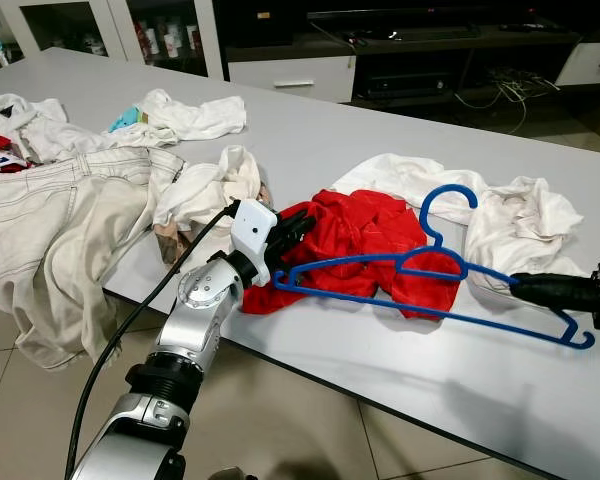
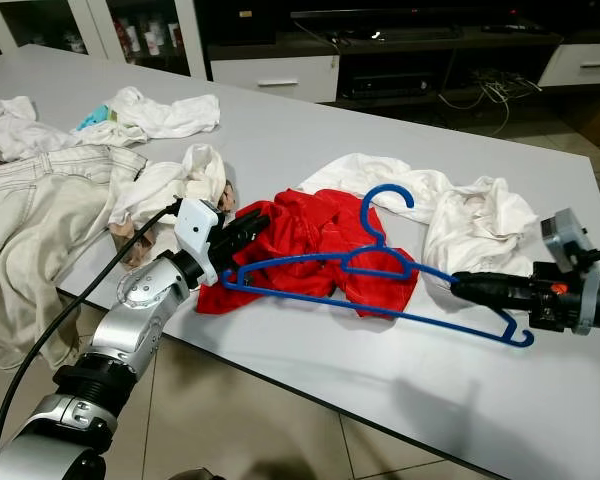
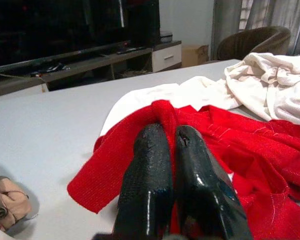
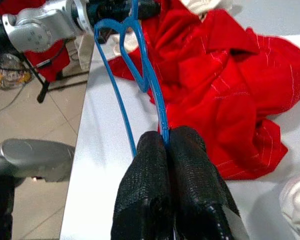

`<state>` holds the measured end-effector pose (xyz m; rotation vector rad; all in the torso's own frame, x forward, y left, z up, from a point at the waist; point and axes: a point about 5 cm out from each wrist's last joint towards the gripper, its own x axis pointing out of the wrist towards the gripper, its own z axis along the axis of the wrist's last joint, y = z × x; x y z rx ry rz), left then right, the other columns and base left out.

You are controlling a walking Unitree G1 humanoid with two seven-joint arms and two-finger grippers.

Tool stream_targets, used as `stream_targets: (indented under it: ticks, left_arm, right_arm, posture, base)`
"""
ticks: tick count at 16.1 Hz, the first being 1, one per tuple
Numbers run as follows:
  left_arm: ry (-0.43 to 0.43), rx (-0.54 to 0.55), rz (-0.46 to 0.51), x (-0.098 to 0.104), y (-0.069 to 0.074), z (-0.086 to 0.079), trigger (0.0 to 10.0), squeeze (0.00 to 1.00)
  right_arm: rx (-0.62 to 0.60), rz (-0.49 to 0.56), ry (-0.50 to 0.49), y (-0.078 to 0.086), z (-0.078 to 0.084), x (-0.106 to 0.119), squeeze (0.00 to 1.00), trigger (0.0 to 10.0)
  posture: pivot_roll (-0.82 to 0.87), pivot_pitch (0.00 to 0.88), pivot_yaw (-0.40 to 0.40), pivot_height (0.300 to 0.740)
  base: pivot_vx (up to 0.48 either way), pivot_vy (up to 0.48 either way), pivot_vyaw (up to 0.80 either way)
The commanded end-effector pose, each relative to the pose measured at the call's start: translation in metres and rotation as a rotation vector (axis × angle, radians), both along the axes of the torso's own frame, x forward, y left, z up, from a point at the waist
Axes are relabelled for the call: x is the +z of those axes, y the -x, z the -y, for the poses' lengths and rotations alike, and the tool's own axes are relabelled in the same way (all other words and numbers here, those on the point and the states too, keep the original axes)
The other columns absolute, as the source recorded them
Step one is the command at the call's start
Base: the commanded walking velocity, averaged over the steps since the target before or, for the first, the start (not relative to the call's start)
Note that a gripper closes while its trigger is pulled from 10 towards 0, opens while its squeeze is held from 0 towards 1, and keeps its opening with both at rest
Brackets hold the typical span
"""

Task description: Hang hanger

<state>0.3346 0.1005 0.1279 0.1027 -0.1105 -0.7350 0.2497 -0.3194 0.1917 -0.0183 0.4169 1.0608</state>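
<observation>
A blue plastic hanger (image 1: 447,188) is held up in front of a crumpled red garment (image 1: 370,235) on the grey table (image 1: 310,150). My right gripper (image 1: 515,282) comes in from the right and is shut on the hanger's right shoulder; the right wrist view has the blue wire running out from between its fingertips (image 4: 165,137). My left gripper (image 1: 295,228) is at the garment's left edge, by the hanger's left end. Its fingers are shut with red cloth (image 3: 250,145) pinched up at the tips (image 3: 171,132).
A white garment (image 1: 520,225) lies behind the hanger's right half. Pale jeans (image 1: 50,210) and more white clothes (image 1: 195,115) cover the table's left side and hang over its front edge (image 1: 380,385). A TV cabinet (image 1: 290,75) stands beyond the table.
</observation>
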Motion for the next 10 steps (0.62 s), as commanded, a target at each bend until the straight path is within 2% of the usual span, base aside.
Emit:
stream_targets:
  ticks: [1, 4, 8, 9, 10]
  left_arm:
    - [-0.030, 0.050, -0.028, -0.008, 0.000, -0.017, 10.0, 0.00]
    - [-0.016, 0.011, -0.043, -0.014, 0.005, -0.003, 10.0, 0.00]
    - [-0.009, 0.012, -0.053, -0.019, 0.009, -0.001, 10.0, 0.00]
    - [-0.007, 0.015, -0.055, -0.019, 0.009, -0.001, 10.0, 0.00]
    - [-0.006, 0.017, -0.055, -0.020, 0.010, -0.001, 10.0, 0.00]
  right_arm:
    - [-0.077, 0.058, 0.011, 0.001, 0.013, 0.019, 0.00, 0.0]
    - [0.048, 0.040, -0.002, -0.003, -0.012, 0.017, 0.00, 0.0]
    - [0.107, 0.008, -0.016, -0.010, -0.036, -0.001, 0.00, 0.0]
    - [0.100, 0.016, -0.006, -0.013, -0.040, -0.004, 0.00, 3.2]
    - [0.095, 0.022, 0.002, -0.014, -0.041, -0.006, 0.00, 3.2]
  posture:
    - [-0.09, 0.000, 0.040, 0.740]
    - [-0.09, 0.000, 0.039, 0.740]
    - [-0.07, 0.000, 0.018, 0.740]
    - [-0.06, 0.000, 0.011, 0.740]
    - [-0.06, 0.000, 0.011, 0.740]
  base:
    - [0.000, 0.000, 0.00]
    - [0.000, 0.000, 0.00]
    - [0.000, 0.000, 0.00]
    - [0.000, 0.000, 0.00]
    - [0.000, 0.000, 0.00]
